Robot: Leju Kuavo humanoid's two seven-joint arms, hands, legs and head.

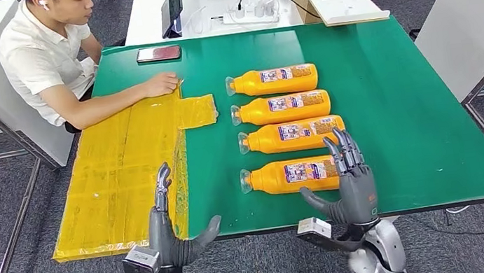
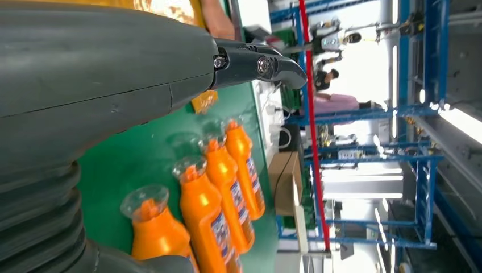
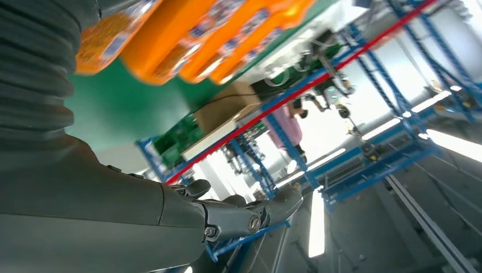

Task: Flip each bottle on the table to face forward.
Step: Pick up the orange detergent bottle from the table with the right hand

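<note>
Four orange bottles [image 1: 282, 128] lying in a row on the green counter [image 1: 397, 102], caps toward the yellow sheet [image 1: 124, 173], with right hand [image 1: 351, 182] spread, empty, at the nearest bottle [image 1: 290, 176], and left hand [image 1: 170, 227] spread, empty, at the counter's near edge.

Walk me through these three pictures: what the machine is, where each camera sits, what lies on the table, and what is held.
It is a humanoid robot with two silver arms. The wide picture looks down from its head; the other two come from cameras at its wrists and are turned sideways. On the green table lie four orange bottles in a column, caps to the left, beside a yellow sheet and a phone. A person sits at the far corner. The left hand and the right hand both hold nothing, fingers apart; the right one is raised by the nearest bottle.
</note>
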